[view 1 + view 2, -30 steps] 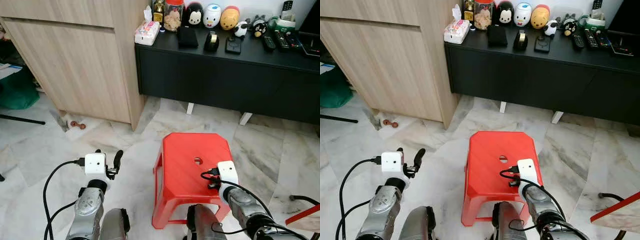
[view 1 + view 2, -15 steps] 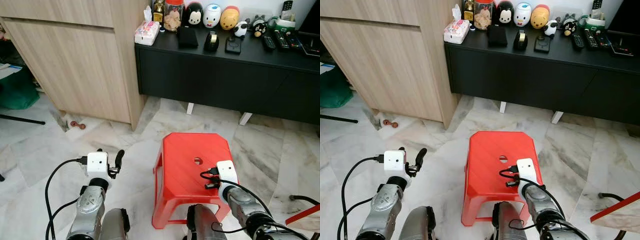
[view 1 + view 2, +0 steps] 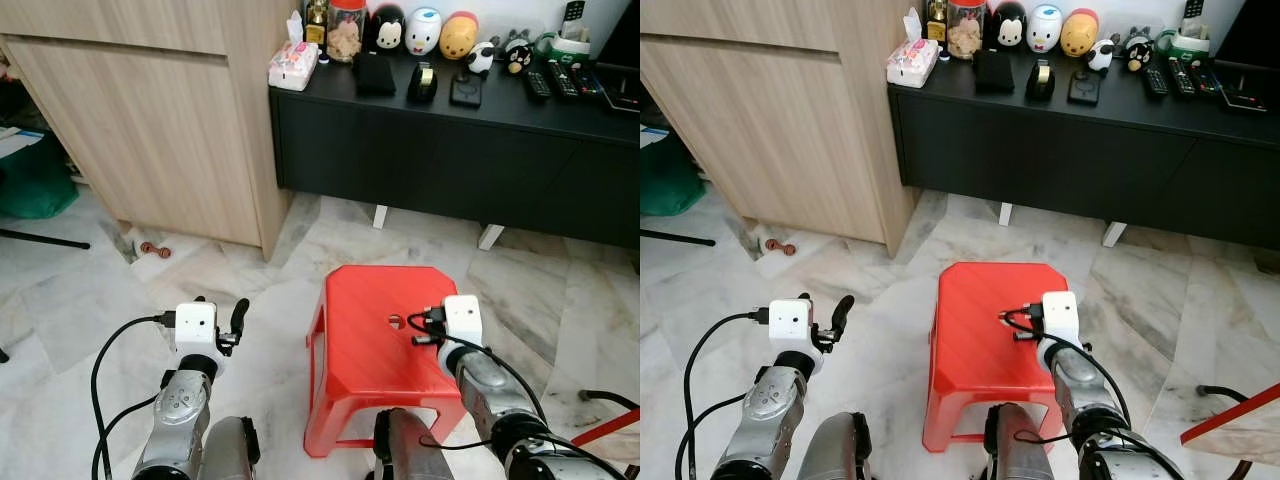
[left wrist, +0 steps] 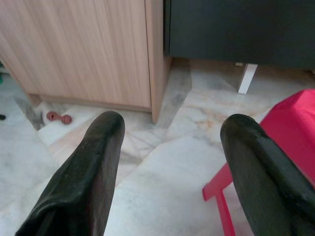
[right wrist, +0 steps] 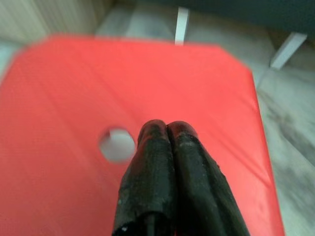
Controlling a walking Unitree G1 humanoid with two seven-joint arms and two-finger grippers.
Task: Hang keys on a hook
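The right gripper (image 5: 167, 129) hangs over the red plastic stool (image 3: 370, 350), its two black fingers pressed together with nothing visible between them, tips just beside the round hole (image 5: 117, 145) in the seat. The left gripper (image 4: 170, 132) is held above the marble floor (image 3: 250, 290) left of the stool, fingers spread wide and empty. Beyond stand a light wood cabinet (image 3: 160, 130) and a black sideboard (image 3: 450, 150) crowded with small figurines. Keys, possibly among that clutter, cannot be made out.

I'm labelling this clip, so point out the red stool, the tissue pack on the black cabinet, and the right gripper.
red stool (image 3: 360, 350): left eye view, bare seat top.
tissue pack (image 3: 293, 65): left eye view, its top face.
right gripper (image 5: 167, 129): right wrist view, between the closed fingertips.
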